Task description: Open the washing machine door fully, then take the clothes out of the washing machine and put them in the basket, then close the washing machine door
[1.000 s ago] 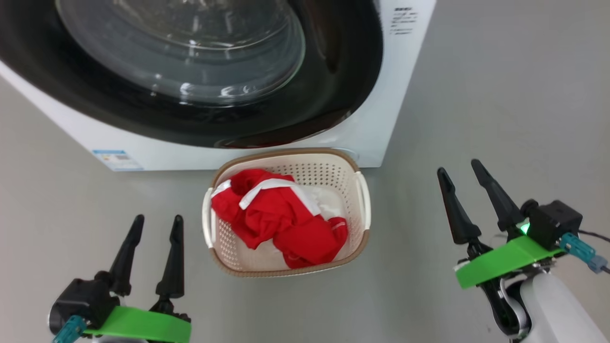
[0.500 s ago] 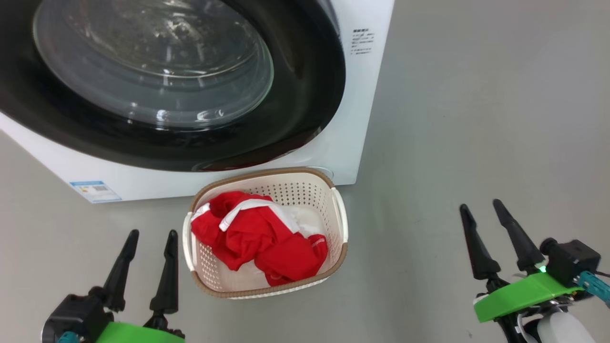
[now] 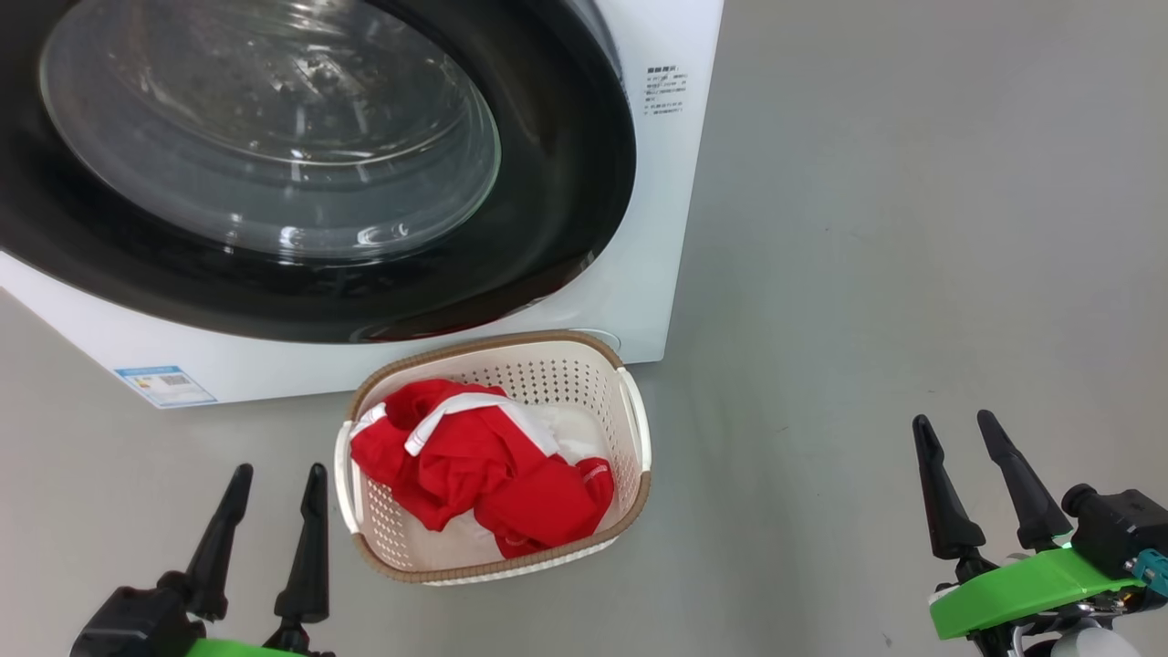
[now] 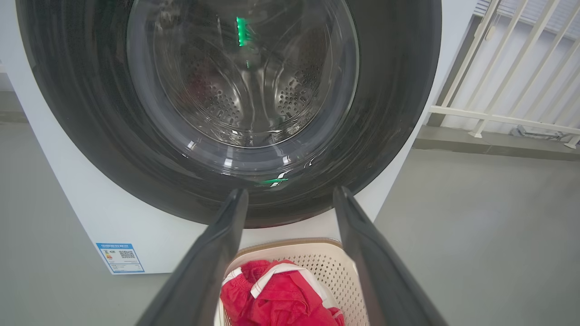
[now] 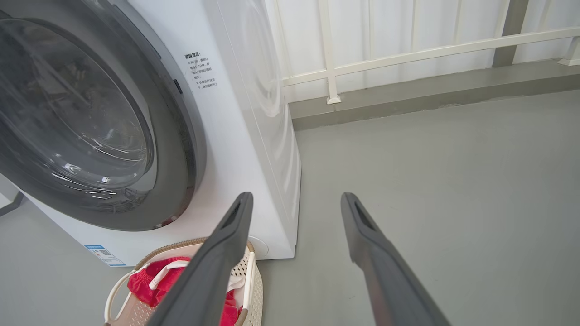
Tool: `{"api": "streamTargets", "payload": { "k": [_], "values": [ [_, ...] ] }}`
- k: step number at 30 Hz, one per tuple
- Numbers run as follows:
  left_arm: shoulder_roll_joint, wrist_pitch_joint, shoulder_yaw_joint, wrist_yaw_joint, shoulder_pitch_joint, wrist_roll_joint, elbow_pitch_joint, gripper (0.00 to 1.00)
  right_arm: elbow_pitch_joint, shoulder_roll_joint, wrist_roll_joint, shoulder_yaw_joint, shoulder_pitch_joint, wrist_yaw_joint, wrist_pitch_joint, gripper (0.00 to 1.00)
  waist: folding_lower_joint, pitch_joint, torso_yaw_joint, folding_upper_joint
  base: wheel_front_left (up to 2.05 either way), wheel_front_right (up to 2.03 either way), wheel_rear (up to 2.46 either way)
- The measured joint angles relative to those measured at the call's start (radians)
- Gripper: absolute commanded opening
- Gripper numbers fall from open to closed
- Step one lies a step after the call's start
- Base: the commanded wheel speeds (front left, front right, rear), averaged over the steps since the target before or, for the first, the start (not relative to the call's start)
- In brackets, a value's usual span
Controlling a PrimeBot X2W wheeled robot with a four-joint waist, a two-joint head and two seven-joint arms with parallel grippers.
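Washing machine door (image 3: 557, 228) shut at 11 o'clock on washing machine (image 3: 671, 182). Clothes (image 3: 474, 461) heaped in basket (image 3: 497, 343) at 6 o'clock, rim just before the machine's lower edge. Left gripper (image 3: 279, 473) at 7, right gripper (image 3: 953, 420) at 4 o'clock: fingers spread wide, empty. Bare floor (image 3: 876, 255) from 1 to 4 o'clock.

Grey floor (image 3: 912, 228) is carrying two things. Washing machine (image 3: 659, 228) is sitting at upper left of the frame. Basket (image 3: 547, 372) is standing at lower centre, just in front of the machine's right corner.
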Motion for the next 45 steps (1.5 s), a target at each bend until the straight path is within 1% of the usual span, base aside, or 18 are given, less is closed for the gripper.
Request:
{"api": "streamTargets", "payload": {
  "k": [7,20,21,28,35,45],
  "values": [
    [0.0,0.0,0.001,0.0,0.003,0.0,0.0,1.0,0.001,0.015,-0.001,-0.002,0.0,0.0,0.0,1.0,0.0001,-0.007,-0.003,-0.0001,0.0,0.0,0.0],
    [-0.001,0.0,0.012,0.0,0.003,-0.008,0.003,1.0,0.001,0.017,-0.002,-0.001,0.0,0.0,0.0,1.0,0.0,-0.01,-0.006,0.0,0.0,0.0,0.0],
    [-0.002,0.0,0.011,0.0,0.003,-0.012,0.005,0.0,0.003,0.018,-0.003,0.0,0.0,0.0,0.0,0.0,0.0001,-0.01,-0.007,0.0,0.0,0.0,0.0],
    [-0.034,0.009,0.0,0.002,0.004,-0.013,0.09,0.0,0.089,0.045,0.002,-0.001,0.001,0.0,0.001,0.0,0.0,-0.01,-0.007,0.0,0.0,0.0,0.0],
    [-0.041,0.025,-0.002,0.002,0.004,-0.084,0.093,0.0,0.09,0.048,0.066,-0.001,0.002,0.0,0.016,0.0,0.0006,-0.021,-0.008,0.0,0.0,0.0,0.0],
    [-0.041,0.047,-0.004,0.002,0.004,-0.19,0.097,0.0,0.089,0.048,0.158,-0.003,0.001,0.0,0.042,0.0,0.0003,-0.033,-0.009,0.0,0.0,0.0,0.0]
  ]
}}
